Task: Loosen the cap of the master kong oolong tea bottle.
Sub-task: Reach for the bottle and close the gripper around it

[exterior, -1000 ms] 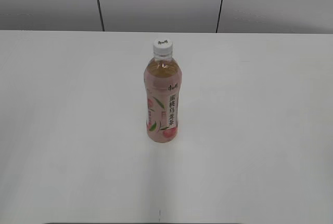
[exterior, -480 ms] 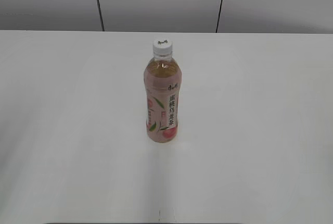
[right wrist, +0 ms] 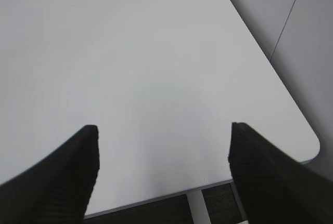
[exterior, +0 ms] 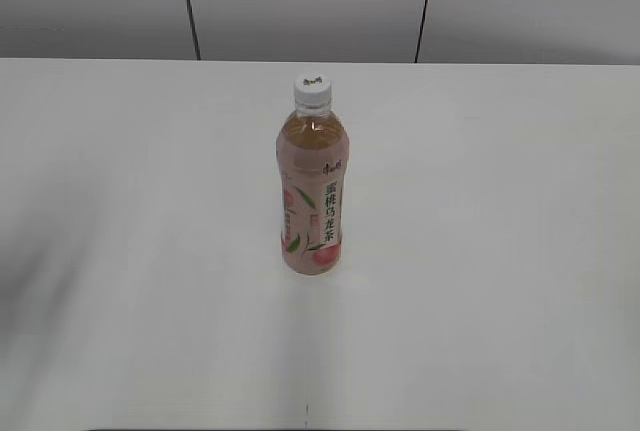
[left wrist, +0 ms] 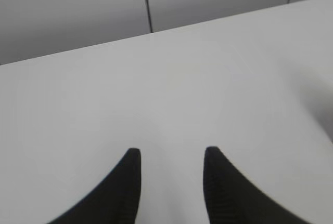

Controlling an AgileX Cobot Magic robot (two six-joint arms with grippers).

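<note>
Left fingers: the left gripper (left wrist: 170, 154) shows two dark ribbed tips with a modest gap between them, parted and holding nothing; only bare desk (left wrist: 208, 78) lies ahead of them.
Right fingers: the right gripper (right wrist: 162, 130) is spread much wider, empty, looking down at the desk's near right corner and its rounded edge.
Bottle from the fingers: neither wrist view shows the master kong oolong tea bottle (exterior: 311, 191), so it lies outside both pairs of fingers and well apart from them.
Bottle's place: in the exterior view it stands alone near the middle of the desk, slightly left of centre, with no arm in that view.
Long axis: upright, with the label facing the camera.
Cap: the cap (exterior: 312, 90) sits on top, seemingly seated square on the neck, so any twist has to come from above or from the side at the top.
Nearer arm: cannot be told; a faint shadow at the left edge hints at the left arm, no more.
Step in hand: the approach has not yet reached the bottle.
</note>
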